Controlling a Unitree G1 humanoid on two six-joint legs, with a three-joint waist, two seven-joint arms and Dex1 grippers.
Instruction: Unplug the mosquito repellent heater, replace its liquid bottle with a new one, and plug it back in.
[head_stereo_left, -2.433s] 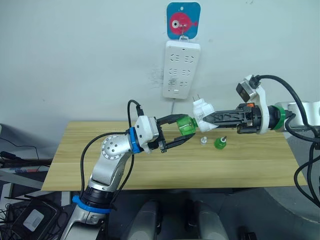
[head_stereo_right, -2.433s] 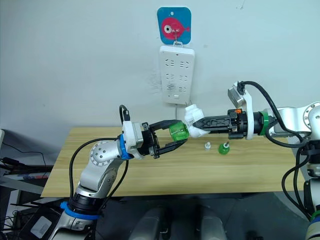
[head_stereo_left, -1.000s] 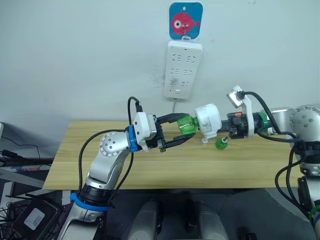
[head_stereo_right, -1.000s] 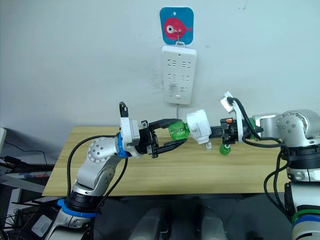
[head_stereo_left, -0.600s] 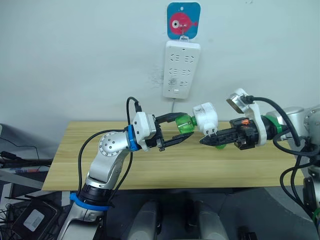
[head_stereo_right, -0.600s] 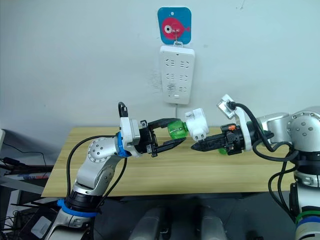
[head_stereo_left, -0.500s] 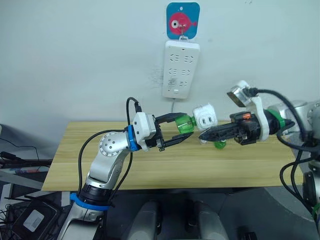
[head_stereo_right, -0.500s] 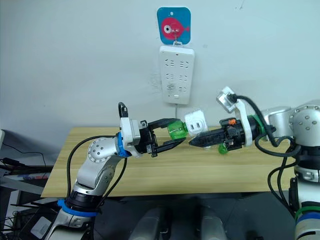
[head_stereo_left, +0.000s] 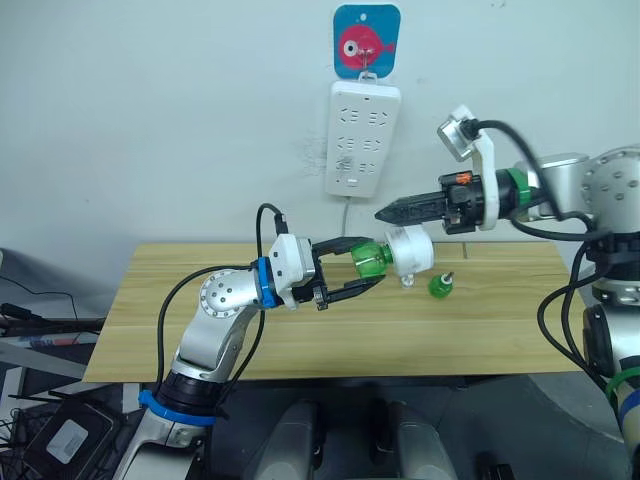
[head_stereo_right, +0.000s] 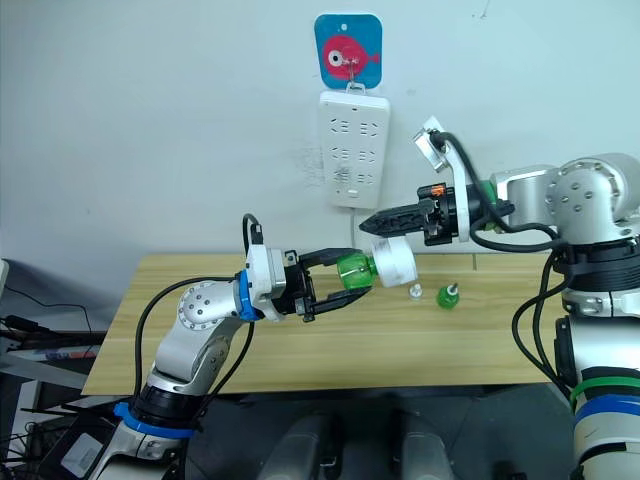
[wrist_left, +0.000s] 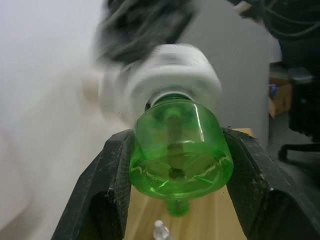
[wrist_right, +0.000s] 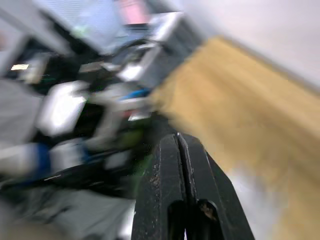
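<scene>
Our left tool (head_stereo_left: 352, 268) pinched the green bottle (head_stereo_left: 371, 261) across its body, one black finger on either side, and held it in the air above the wooden surface (head_stereo_left: 300, 330), near the middle. The white heater (head_stereo_left: 411, 250) sat on the bottle's neck, carried by the bottle alone. Our right tool (head_stereo_left: 385, 213) was pressed together, gripping nothing, and hovered just above the heater, pointing toward our left. We judged the bottle swap to be still under way, with the unscrewing of the old bottle the step in hand. To do it well, we thought the left grip should stay firm and level while the right tool took the heater squarely by its sides, so the thread could be undone without the unit cocking on the neck. The bottle and heater shared one long axis, lying almost level and running left to right, with the bottle's base toward our left arm and the heater toward our right. Which way its plug faced we could not tell. A second green bottle (head_stereo_left: 439, 286) and a small white cap (head_stereo_left: 408, 281) stood on the surface beyond, and the power strip (head_stereo_left: 361, 138) hung on the wall above, waiting for the plug.
</scene>
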